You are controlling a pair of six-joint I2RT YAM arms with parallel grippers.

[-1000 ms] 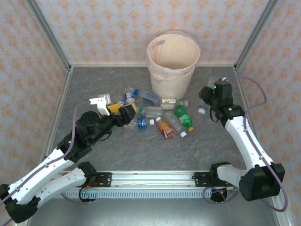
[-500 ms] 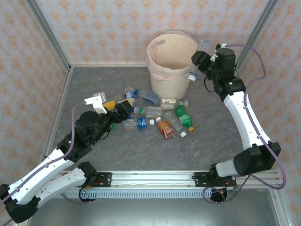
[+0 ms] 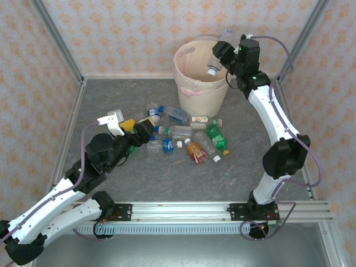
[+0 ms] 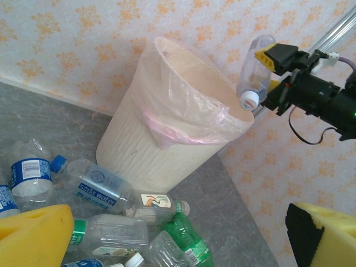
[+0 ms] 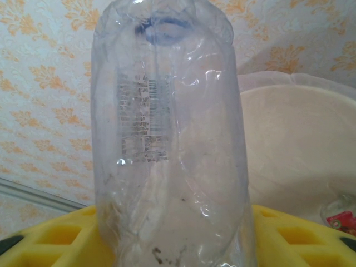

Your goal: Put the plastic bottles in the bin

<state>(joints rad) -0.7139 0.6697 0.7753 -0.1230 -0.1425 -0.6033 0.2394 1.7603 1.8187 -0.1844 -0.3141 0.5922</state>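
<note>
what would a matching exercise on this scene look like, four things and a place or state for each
Things:
1. clear bottle in the right gripper
2. orange-red bottle
3. bin
4. left gripper

Places or states:
a. open, above the loose bottles
b. standing upright at the far side of the table
c. held cap-down at the bin's rim
d. lying on the table among other bottles

Pairs: 1-c, 2-d, 3-b, 4-a

Orange-floral wallpaper walls [image 3: 122, 39] — grey marbled tabletop [image 3: 167, 178], metal corner posts [image 3: 58, 39].
</note>
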